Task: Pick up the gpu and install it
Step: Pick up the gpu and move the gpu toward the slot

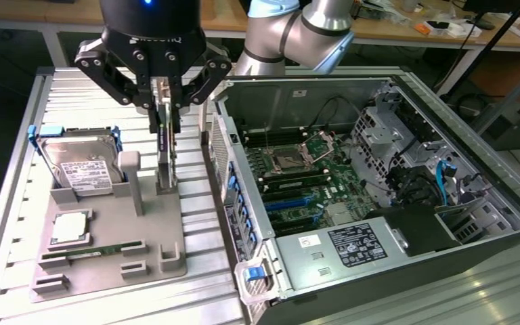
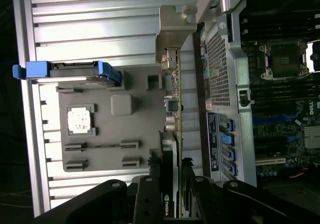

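Exterior view: my black claw (image 1: 163, 98) pinches the top edge of the thin black gpu card (image 1: 164, 145), upright over the grey plastic holder tray (image 1: 152, 230), to the exterior view's left of the open metal computer case (image 1: 278, 101); I judge that edge grip could let it twist and snag.

I see a black gripper (image 1: 164, 116), the gpu (image 1: 166, 162) in black with a silvery bracket, a plain grey fixture tray (image 1: 152, 261), a silver hard drive (image 1: 84, 169) with white label and blue rail, and a green motherboard (image 1: 323, 179) with blue slots.
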{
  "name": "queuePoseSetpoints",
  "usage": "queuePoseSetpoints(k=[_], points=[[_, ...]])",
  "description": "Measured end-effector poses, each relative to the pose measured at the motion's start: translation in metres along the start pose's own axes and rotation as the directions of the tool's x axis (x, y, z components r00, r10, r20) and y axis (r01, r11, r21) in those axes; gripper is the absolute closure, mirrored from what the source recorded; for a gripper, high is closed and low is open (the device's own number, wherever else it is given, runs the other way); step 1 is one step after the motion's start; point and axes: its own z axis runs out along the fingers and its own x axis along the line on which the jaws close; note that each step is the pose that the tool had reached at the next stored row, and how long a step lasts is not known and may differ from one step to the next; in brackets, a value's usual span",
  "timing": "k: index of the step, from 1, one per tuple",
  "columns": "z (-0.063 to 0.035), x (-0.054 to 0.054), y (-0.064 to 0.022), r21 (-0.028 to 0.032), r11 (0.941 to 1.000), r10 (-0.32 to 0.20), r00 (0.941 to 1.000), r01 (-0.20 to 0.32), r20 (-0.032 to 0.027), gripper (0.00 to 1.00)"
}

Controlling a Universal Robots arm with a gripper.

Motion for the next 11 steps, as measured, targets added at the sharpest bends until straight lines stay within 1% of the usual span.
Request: queuePoseSetpoints(k=[11], points=[[0.0004, -0.011, 0.0009, -0.0001, 1.0000, 0.000, 1.0000, 0.000, 0.0001, 0.73]])
